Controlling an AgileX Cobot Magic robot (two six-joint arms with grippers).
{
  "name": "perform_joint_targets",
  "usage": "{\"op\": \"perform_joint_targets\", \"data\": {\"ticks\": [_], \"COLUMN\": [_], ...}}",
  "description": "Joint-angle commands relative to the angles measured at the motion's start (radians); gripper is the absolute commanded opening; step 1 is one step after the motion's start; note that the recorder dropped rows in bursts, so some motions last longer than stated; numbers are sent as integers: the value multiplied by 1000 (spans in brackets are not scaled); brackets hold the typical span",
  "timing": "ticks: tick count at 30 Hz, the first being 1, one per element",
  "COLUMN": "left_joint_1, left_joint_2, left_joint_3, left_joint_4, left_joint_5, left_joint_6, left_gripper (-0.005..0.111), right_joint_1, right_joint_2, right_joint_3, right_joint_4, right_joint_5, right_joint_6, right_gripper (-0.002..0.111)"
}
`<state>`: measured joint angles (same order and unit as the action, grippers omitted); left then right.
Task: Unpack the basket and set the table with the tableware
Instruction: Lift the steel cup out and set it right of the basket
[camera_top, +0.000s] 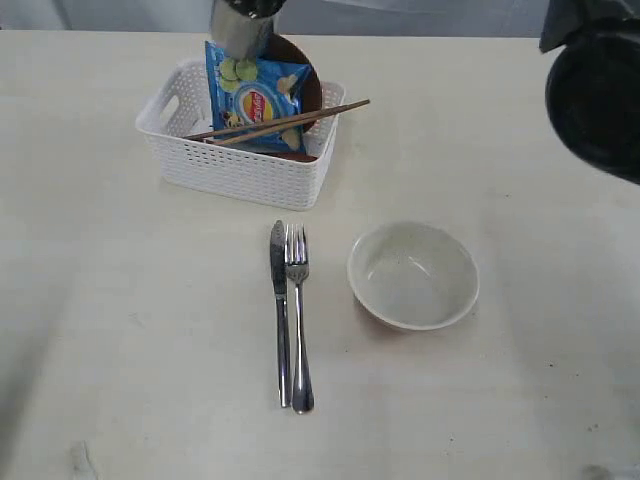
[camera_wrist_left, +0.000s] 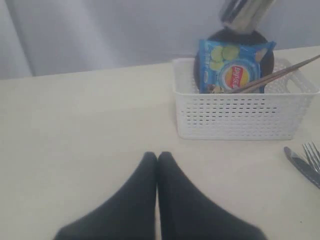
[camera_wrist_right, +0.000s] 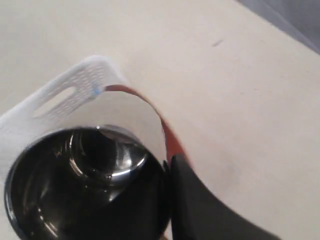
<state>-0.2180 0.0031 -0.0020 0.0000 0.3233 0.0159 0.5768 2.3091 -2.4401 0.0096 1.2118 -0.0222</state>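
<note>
The white perforated plastic basket (camera_top: 240, 175) stands toward the far side of the pale cream wood-grain table (camera_top: 120, 330), a little left of the middle. A blue chip bag (camera_top: 255, 100) stands upright in it, with a small brown round plate (camera_top: 312, 95) propped on edge behind the bag. A pair of brown wooden chopsticks (camera_top: 290, 120) lies slantwise across the basket's rim, one end jutting out past the right-hand wall.

Above the basket's far edge hangs a shiny steel cup (camera_top: 240, 30), tilted and clear of everything below it. The right gripper (camera_wrist_right: 167, 175) has it by the lip. One black finger (camera_wrist_right: 200, 205) is pressed against the outside of the rim (its partner is hidden by the cup), so the grip is clamped on the cup.

Nearer to me, a steel knife (camera_top: 280, 300) and a steel fork (camera_top: 298, 320) lie side by side on the table. The knife is on the left, the two touch along their length, and the handles point toward the near edge. A cream round bowl (camera_top: 412, 275) sits upright just to their right, not touching them.

The left gripper (camera_wrist_left: 157, 159) is held nearly level, well above bare tabletop, short of the basket, with its two dark fingers pressed together tip to tip.
</note>
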Motion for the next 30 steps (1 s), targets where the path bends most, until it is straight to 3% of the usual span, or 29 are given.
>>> {"op": "perform_joint_targets", "data": {"ticks": [1,7,12,20,30], "left_joint_1": [2,2,2,2,2], "left_joint_2": [-3,-3,-3,-3,-3], "left_joint_3": [2,2,2,2,2], "left_joint_4": [0,0,0,0,0], "left_joint_5": [-4,-4,-4,-4,-4], "left_joint_6": [-2,-2,-2,-2,-2], "left_gripper": [0,0,0,0,0], "right_joint_1": [-145,-287,-290,-136,-54], "right_joint_2": [-65,-180,-184,-72,17], "right_joint_3": [62,306,533,524,370], "right_joint_4": [-10,-10,-10,-10,38], "right_joint_5": [9,9,9,-44,-57], "right_joint_6": [91,103,59,59,59], "right_gripper": [0,0,0,0,0]}}
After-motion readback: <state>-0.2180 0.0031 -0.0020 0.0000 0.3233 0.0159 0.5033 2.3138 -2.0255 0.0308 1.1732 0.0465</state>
